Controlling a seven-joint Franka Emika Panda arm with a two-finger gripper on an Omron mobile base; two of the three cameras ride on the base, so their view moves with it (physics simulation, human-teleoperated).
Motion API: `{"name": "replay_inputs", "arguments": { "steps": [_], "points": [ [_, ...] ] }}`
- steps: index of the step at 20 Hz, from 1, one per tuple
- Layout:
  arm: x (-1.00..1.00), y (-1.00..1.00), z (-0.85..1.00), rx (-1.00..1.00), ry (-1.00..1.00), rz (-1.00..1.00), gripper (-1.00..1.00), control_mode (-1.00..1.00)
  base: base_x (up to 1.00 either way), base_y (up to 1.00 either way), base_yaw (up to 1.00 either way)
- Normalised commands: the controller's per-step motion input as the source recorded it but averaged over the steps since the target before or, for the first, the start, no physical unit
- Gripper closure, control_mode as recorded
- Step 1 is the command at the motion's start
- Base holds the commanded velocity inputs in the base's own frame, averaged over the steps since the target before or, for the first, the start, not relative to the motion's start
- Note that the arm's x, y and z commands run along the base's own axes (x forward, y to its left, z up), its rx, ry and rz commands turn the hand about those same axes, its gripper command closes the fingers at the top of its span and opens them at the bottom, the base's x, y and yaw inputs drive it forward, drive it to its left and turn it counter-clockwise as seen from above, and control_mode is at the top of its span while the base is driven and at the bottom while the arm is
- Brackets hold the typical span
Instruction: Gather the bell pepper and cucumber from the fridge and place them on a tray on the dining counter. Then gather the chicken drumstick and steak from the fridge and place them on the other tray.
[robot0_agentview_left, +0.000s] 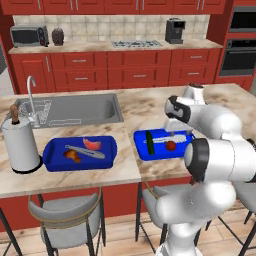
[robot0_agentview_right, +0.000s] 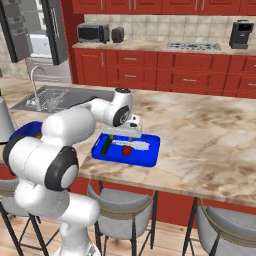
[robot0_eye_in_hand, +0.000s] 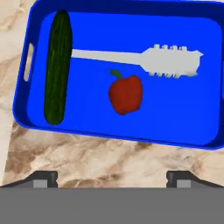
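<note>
The left base view takes in both blue trays on the dining counter (robot0_agentview_left: 150, 107): the far tray (robot0_agentview_left: 80, 153), well off to the claw's left, carries the steak (robot0_agentview_left: 92, 144), the chicken drumstick (robot0_agentview_left: 73, 156) and a pale utensil, with a paper towel roll (robot0_agentview_left: 20, 145) and the sink (robot0_agentview_left: 75, 110) nearby. The right base view shows the fridge (robot0_agentview_right: 37, 37) standing open beyond the sink, and just a sliver of that far tray behind the arm.

The claw (robot0_eye_in_hand: 112, 177) hangs just above the near tray (robot0_eye_in_hand: 210, 78) with its fingers spread wide apart, holding and touching nothing. Straight ahead of it in the hand view lies the bell pepper (robot0_eye_in_hand: 125, 94), loose on the tray floor; the cucumber (robot0_eye_in_hand: 57, 68) lies along the tray's left side, and a pale spatula (robot0_eye_in_hand: 170, 61) reaches across behind the pepper, one end touching the cucumber.

In the left base view the arm covers part of the near tray. The utensil on the far tray is too small to identify.
</note>
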Motion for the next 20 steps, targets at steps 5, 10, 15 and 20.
{"name": "replay_inputs", "arguments": {
  "steps": [5,10,15,20],
  "points": [
    [-0.50,0.18,0.80,0.00,0.00,-0.06,-1.00,-1.00,0.00,0.00,0.00],
    [-0.55,0.13,0.78,0.00,0.00,-0.06,-1.00,-1.00,0.00,0.00,0.00],
    [-0.70,0.05,0.66,0.00,-0.01,-0.06,-1.00,-1.00,0.00,0.00,0.00],
    [-0.95,0.00,0.51,0.00,-0.09,-0.06,-1.00,-1.00,0.00,0.00,0.00]
  ]
}}
